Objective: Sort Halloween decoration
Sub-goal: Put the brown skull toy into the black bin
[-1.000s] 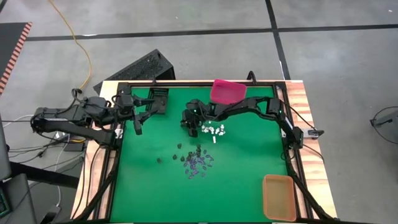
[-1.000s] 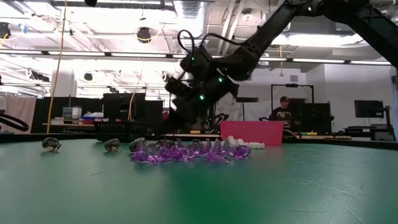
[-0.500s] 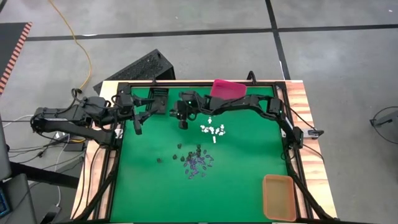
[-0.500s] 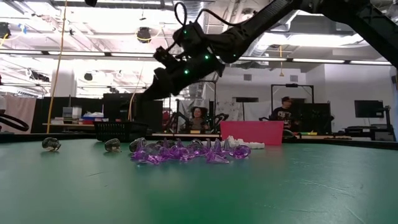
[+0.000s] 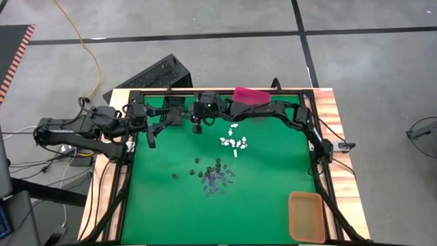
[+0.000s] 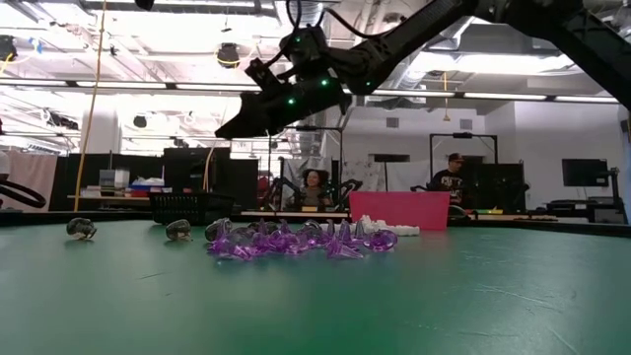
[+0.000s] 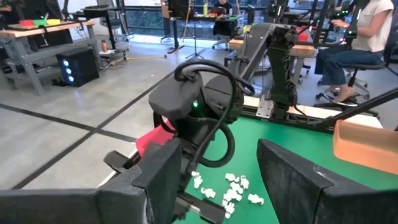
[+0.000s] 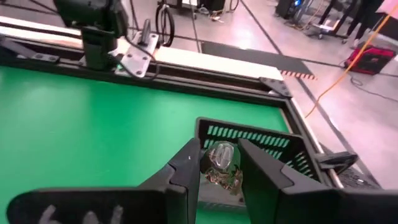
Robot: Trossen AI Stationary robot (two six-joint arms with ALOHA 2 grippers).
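The Halloween decoration lies in loose groups on the green mat: white trinkets [image 5: 234,142], purple ones [image 5: 217,180] and a few black ones [image 5: 198,164]. My right gripper [image 5: 196,125] hangs above the mat's far-left part, next to the black bin [image 5: 175,109], and is shut on one dark, shiny trinket [image 8: 221,163]. In the right wrist view the black bin [image 8: 261,146] stands just beyond the fingers. My left gripper [image 5: 151,139] waits open at the table's left edge, its fingers [image 7: 163,177] wide apart and nothing between them. My right gripper pinches the small dark trinket by its two sides [image 8: 211,163] between its two fingers. The fingers point toward the table's left, tipped slightly down. The trinket is lifted clear of the mat, high above it in the low view.
A pink bin [image 5: 249,98] stands at the far edge and an orange bin [image 5: 306,216] at the near right corner. A black frame [image 5: 321,157] runs round the mat. People sit in the room beyond the table [image 6: 314,183].
My right gripper has risen from beside the white trinkets and gone toward the table's far left, toward the black bin. It has tipped from steeply down to nearly level and stayed shut on the dark trinket. The piles on the mat lie as before.
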